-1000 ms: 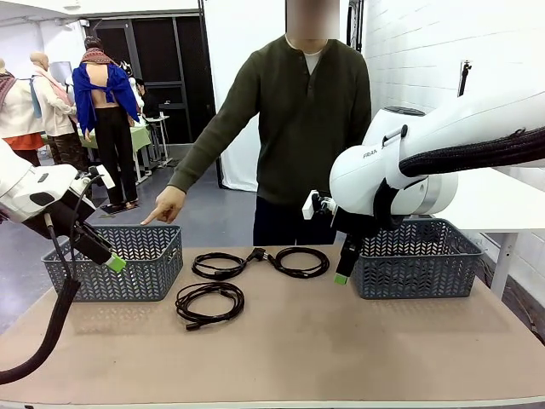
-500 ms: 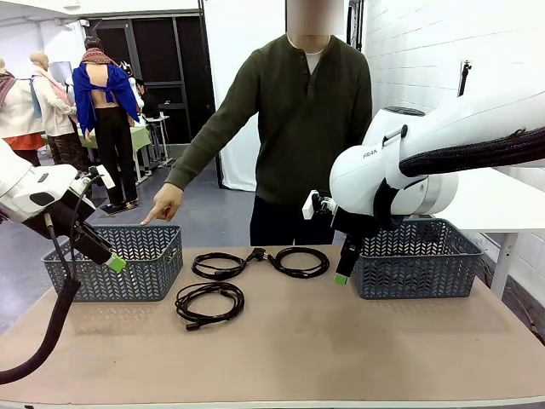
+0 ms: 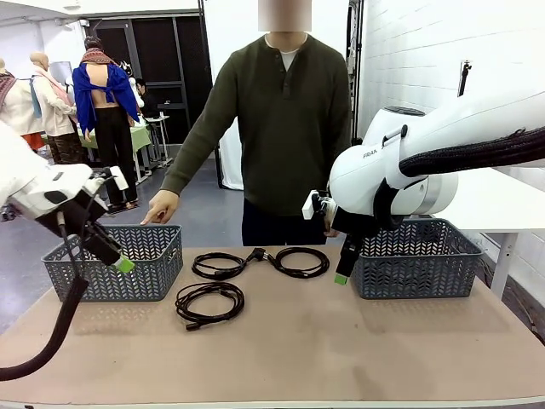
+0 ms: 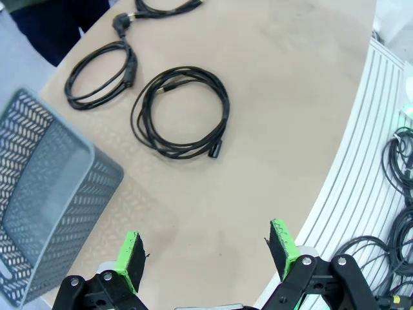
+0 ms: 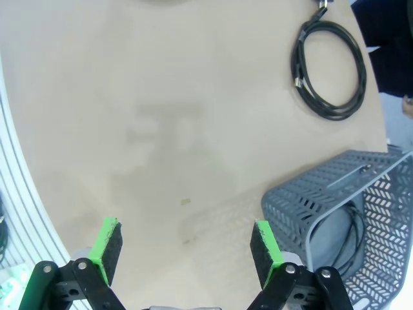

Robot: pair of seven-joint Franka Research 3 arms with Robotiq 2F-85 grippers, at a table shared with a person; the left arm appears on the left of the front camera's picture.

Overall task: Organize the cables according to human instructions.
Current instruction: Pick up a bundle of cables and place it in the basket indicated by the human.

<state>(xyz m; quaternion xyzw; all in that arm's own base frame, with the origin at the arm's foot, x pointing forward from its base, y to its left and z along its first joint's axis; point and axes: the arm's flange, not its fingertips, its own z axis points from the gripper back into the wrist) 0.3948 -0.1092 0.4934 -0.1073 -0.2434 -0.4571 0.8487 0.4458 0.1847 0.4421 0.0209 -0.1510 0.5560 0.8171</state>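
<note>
Three coiled black cables lie on the tan table: the nearest cable (image 3: 209, 302) (image 4: 181, 111), one behind it (image 3: 219, 265) (image 4: 100, 71), and one further right (image 3: 300, 262) (image 5: 329, 68). Another cable (image 5: 353, 237) lies inside the right grey basket (image 3: 415, 271) (image 5: 322, 184). My left gripper (image 3: 122, 262) (image 4: 206, 253) hangs open in front of the left grey basket (image 3: 149, 277) (image 4: 39, 194), holding nothing. My right gripper (image 3: 341, 277) (image 5: 185, 247) hangs open just left of the right basket, above bare table. The person's hand (image 3: 159, 207) points down at the left basket.
The person stands at the far edge of the table, behind the cables. The near half of the table (image 3: 341, 349) is bare. More cords (image 4: 393, 194) lie on the floor beyond the table's edge.
The person has straightened up and shifted left, the hand still pointing at the left basket. My left arm has moved slightly right. The right arm and the cables have not moved.
</note>
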